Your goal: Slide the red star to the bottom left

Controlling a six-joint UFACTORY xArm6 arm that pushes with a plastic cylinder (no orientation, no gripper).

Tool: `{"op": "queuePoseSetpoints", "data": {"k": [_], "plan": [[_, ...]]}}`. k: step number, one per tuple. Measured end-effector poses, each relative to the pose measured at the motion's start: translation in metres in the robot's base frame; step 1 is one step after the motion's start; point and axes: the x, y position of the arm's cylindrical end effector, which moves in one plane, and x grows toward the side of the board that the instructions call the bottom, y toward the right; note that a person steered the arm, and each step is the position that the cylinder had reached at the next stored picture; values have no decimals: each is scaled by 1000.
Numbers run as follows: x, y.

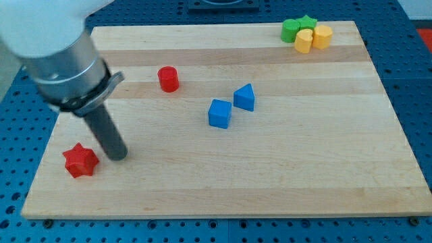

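The red star (80, 160) lies on the wooden board (223, 182) near its bottom left corner. My tip (118, 156) rests on the board just right of the star, close to it with a small gap. The dark rod rises from there up and left to the grey arm body (64, 64) at the view's top left.
A red cylinder (168, 79) stands above and right of the tip. A blue cube (219, 113) and a blue triangular block (245, 98) sit near the middle. Two green blocks (291, 29) and two yellow blocks (312, 38) cluster at the top right.
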Motion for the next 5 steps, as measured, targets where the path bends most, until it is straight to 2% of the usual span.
{"op": "queuePoseSetpoints", "data": {"k": [1,3,4,5], "plan": [[-18,-6],[26,-31],[0,-31],[-45,-37]]}}
